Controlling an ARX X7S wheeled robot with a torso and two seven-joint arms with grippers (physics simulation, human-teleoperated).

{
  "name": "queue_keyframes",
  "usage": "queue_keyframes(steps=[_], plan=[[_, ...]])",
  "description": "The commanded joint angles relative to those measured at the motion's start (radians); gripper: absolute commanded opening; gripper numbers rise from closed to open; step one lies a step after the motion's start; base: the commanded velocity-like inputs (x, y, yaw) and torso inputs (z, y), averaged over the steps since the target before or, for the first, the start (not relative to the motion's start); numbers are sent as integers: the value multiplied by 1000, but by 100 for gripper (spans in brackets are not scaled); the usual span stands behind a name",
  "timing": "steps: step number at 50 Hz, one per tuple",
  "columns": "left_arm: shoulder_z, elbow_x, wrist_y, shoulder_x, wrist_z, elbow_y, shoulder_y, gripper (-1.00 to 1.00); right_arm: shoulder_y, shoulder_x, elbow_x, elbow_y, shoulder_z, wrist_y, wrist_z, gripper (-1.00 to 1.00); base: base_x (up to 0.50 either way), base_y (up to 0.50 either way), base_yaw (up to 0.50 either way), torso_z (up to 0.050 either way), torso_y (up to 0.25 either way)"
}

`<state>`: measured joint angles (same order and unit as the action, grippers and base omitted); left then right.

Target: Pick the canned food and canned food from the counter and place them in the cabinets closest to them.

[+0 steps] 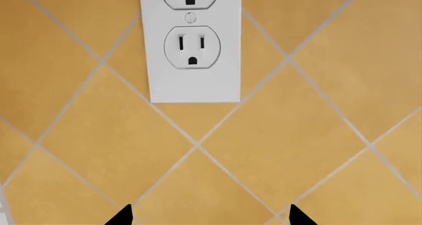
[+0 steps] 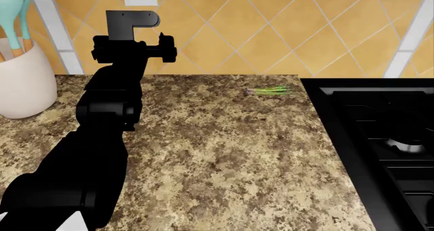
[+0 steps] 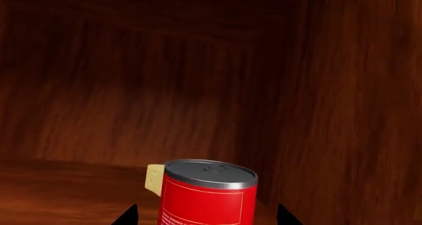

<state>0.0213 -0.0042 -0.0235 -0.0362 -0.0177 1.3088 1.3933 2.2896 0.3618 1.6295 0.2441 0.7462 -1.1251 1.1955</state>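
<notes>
red canned food (image 3: pixel 207 195) upright inside dark wooden cabinet (image 3: pixel 99 111), silver lid

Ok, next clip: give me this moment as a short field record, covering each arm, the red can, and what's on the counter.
left arm: raised over the counter, left gripper facing the tiled wall below an outlet; nothing between its fingertips
right gripper: inside a dark wooden cabinet
red can: upright between the right fingertips; contact not visible
behind can: a pale yellow block
counter items: asparagus, white utensil crock
stove: to the right of the counter
</notes>
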Motion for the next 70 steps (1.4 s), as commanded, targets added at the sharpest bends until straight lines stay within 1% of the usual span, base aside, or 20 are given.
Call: queue_keyframes(steps=[1, 7, 9, 14, 19, 25, 27, 31, 39, 49, 59, 61, 67, 70], plan=[[0, 0, 0, 0, 0, 0, 1, 100, 20, 10, 6, -34, -8, -27, 51, 100, 0, 0, 0, 0, 0], [-4, -1, 10, -2, -17, 0, 1, 100, 17, 24, 14, -81, -29, -29, 76, 100, 0, 0, 0, 0, 0], [-21, -12, 20, -3, -22, 0, 6, 100, 6, 30, 19, -100, -39, -24, 83, 100, 0, 0, 0, 0, 0], [-66, -38, 41, 4, 12, 0, 39, 100, -26, 44, 28, -139, -57, -9, 70, 100, 0, 0, 0, 0, 0], [-97, -50, 33, 6, 33, -1, 99, 100, -38, 50, 59, -148, -61, -23, 88, 100, -449, -63, 0, 0, 0], [-55, -8, 49, 16, 24, -21, 113, 100, -49, 52, 87, -182, -63, -33, 103, 100, -500, -193, 0, 0, 0], [-47, -6, -9, 18, 19, -123, 75, 100, -56, 55, 90, -195, -64, -34, 106, 100, -500, -289, 0, 0, 0], [-30, -18, -171, 22, 15, -388, -12, 100, -78, 63, 95, -221, -66, -31, 106, 100, -500, -335, 0, 0, 0], [19, -56, -325, 17, 9, -667, -83, 100, -111, 72, 97, -261, -67, -24, 97, 100, -500, -376, 0, 0, 0], [31, -98, -409, -3, -11, -839, -125, 100, -139, 74, 102, -290, -66, -15, 94, 100, -500, -379, 0, 0, 0], [47, -135, -458, -11, -16, -944, -169, 100, -193, 95, 106, -347, -74, 6, 87, 100, -500, -338, 0, 0, 0], [51, -146, -491, -16, -19, -1035, -208, 100, -241, 110, 99, -405, -88, 31, 72, 100, -500, -264, 0, 0, 0], [-18, -275, -683, -24, -29, -1405, -375, 100, -495, 194, 84, -644, -129, 129, 84, 100, -500, -245, 0, 0, 0], [-63, -303, -759, -30, -87, -1606, -471, 100, -654, 247, 41, -780, -150, 188, 78, 100, -500, -236, 0, 0, 0]])
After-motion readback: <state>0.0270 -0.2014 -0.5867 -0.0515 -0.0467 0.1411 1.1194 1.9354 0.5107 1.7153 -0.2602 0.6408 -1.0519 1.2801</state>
